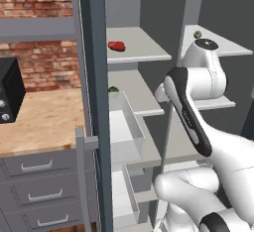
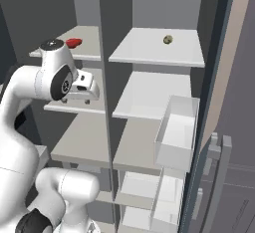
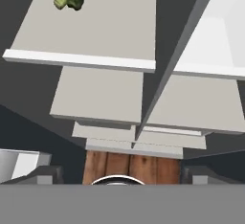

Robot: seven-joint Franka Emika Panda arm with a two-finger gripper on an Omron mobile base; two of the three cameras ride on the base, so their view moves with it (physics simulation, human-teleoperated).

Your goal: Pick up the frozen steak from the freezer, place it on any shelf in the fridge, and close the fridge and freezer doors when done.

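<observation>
One step is in hand – reaching the steak (image 1: 116, 45) on the freezer's (image 1: 130, 42) top shelf – the hand (image 2: 83, 87) must rise, its opening I cannot tell.

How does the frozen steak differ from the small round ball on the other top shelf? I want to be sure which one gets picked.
The frozen steak is dark red, while the olive-brown ball is dull olive. The steak is a flat, irregular lump; the ball is small and round. The steak lies on the top shelf of the narrower freezer; the ball sits on the top shelf of the wider fridge. Both rest untouched, apart from the arm.
</observation>
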